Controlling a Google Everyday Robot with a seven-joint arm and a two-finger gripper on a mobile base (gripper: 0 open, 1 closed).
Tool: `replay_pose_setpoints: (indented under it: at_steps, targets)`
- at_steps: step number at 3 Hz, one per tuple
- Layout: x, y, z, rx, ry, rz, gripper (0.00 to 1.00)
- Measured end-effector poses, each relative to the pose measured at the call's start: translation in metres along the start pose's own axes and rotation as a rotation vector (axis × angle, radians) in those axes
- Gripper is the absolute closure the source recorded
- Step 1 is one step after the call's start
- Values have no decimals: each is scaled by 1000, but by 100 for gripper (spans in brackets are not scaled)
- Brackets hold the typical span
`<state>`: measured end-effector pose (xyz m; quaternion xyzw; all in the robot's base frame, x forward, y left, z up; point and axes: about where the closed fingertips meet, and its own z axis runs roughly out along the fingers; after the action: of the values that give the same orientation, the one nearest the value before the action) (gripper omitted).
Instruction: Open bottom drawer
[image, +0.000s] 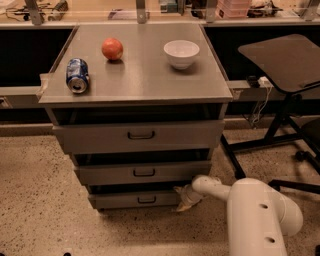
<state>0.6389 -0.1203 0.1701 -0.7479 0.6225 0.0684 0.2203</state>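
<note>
This looks like a robotics lab or workshop. A grey metal three-drawer bench (140, 75) stands on a speckled hard floor (35, 200), with a long shelf (100, 22) of cluttered equipment behind it and loose white cables (257, 107) hanging beside a black tilted stand (285, 60). A white robot arm's pincer (182, 200) sits low at the right end of the bottom drawer (125, 200).
</note>
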Motion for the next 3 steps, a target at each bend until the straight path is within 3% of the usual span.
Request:
replay_pose_setpoints:
  at_steps: [1,3]
  targets:
    - [-16,21,-2,-32,-7,-17,58]
    - [-20,19,-12,-32,-7,-17,55]
